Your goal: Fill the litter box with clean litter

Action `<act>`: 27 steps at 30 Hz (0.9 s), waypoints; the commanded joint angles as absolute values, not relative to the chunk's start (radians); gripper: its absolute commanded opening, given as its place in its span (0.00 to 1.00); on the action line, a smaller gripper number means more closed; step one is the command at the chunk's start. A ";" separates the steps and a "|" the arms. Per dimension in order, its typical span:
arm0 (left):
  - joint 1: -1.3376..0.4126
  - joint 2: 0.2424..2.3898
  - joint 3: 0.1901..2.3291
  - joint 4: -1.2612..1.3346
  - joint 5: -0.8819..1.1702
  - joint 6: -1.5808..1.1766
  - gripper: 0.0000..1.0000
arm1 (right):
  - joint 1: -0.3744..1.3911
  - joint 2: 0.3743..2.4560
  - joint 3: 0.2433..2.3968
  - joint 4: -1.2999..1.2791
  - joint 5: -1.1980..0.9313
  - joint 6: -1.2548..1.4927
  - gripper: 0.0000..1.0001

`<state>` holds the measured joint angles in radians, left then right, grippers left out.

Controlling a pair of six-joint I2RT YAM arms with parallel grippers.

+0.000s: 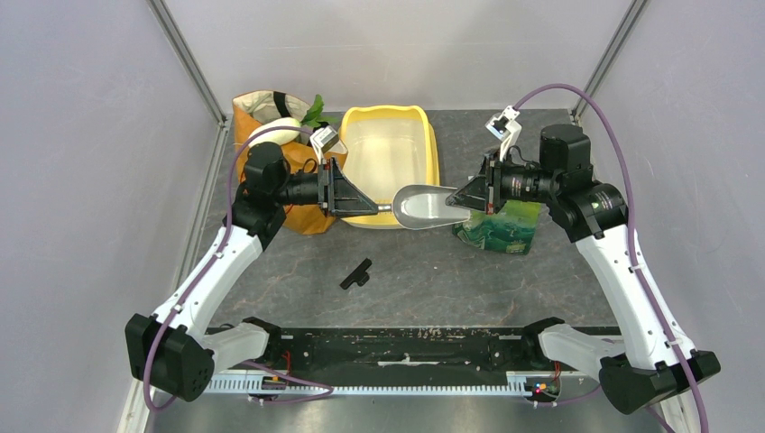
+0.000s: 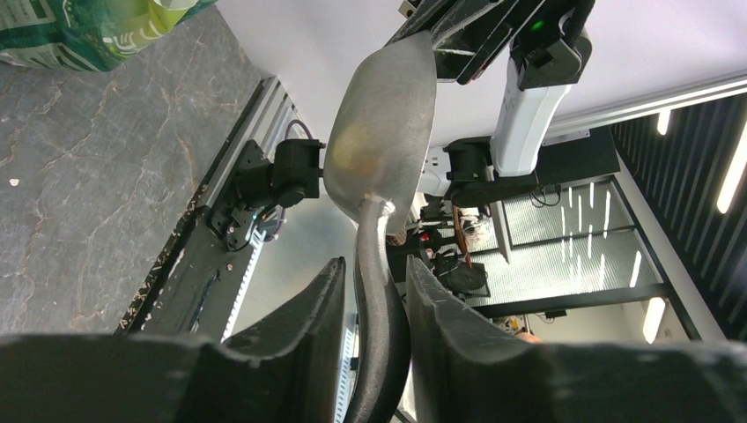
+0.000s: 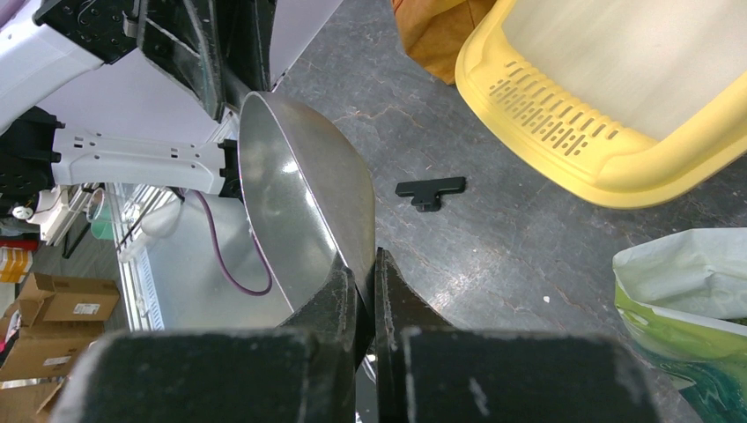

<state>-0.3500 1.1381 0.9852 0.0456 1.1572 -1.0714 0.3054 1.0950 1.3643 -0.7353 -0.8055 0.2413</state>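
The scoop (image 1: 428,206) hangs in mid-air between both arms, just in front of the litter box (image 1: 432,153). The right pincer (image 1: 458,200) is pressed tight on the thin front lip. The left pincer (image 1: 372,206) straddles the handle (image 2: 379,300), and I cannot tell if it truly bites.

That's the danger. If the right lets go before the left has a firm hold, the scoop drops to the surface (image 1: 451,289). If both pull, that lip grip could slip.

The yellow box sits at the back, between the orange bag (image 1: 242,122) and the green bag (image 1: 505,230), its pale basin bare. The scoop is empty too. No litter shows anywhere. The green bag's top gapes, contents unseen, and the orange bag holds something white and leafy.
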 commanded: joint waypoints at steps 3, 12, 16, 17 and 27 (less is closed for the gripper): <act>-0.357 1.108 0.993 0.085 1.137 -1.054 0.02 | 0.300 1.085 1.381 -0.716 -0.812 0.245 0.00; -0.357 1.110 0.999 0.103 1.111 -1.063 0.02 | 0.265 1.073 1.444 -0.760 -0.738 0.197 0.76; -0.357 1.121 1.062 -0.134 1.084 -0.882 0.02 | 0.190 1.116 1.631 -0.921 -0.700 0.059 0.86; -0.357 1.121 1.066 -0.144 1.079 -0.879 0.02 | 0.170 1.122 1.671 -0.965 -0.697 0.018 0.87; -0.360 1.242 1.341 -0.547 0.974 -0.590 0.02 | -0.034 1.126 1.781 -1.307 -0.525 -0.549 0.95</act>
<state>-0.3557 1.2079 1.1854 -0.3531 1.0363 -0.7746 0.0502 1.1145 1.7569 -1.1362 -0.5991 -0.2596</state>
